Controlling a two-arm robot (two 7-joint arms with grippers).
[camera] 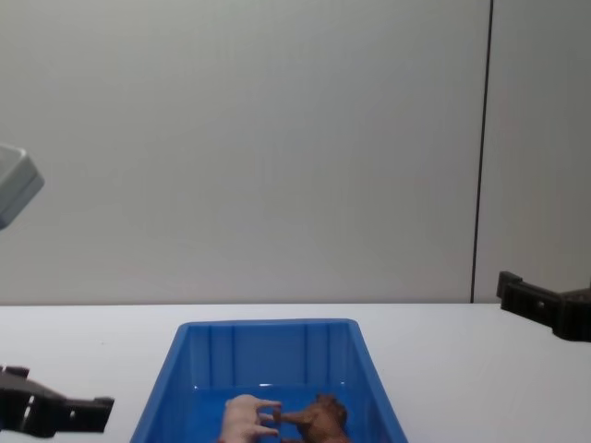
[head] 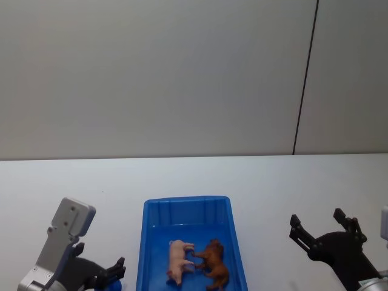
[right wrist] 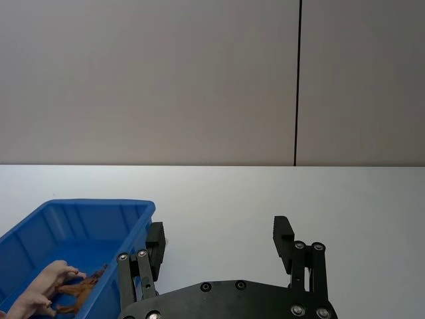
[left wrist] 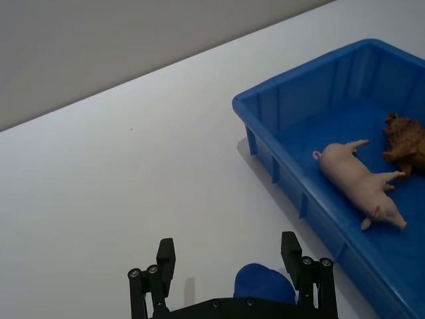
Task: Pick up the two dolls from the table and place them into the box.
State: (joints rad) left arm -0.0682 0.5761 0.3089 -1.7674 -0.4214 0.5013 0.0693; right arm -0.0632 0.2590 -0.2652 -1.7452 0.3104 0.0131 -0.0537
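Head view, left to right: the left gripper (head: 115,270) sits low over the white surface (head: 73,182) just beside the blue box's (head: 147,230) left wall, its fingers spread apart and holding nothing. Next comes the box itself, its long axis running away from the robot. Both dolls lie inside on its floor, at the near end: the pink pig (head: 180,259) toward the left wall and the reddish-brown animal (head: 214,267) toward the right, on their sides with legs touching or nearly so. Farther right, well apart from the box, the right gripper (head: 324,227) hovers with fingers wide apart and empty.

Count: one box, two dolls, two grippers. With both dolls already in the box, the placing looks done, and I judge no further grasp is needed. The left gripper is the nearer to the box.
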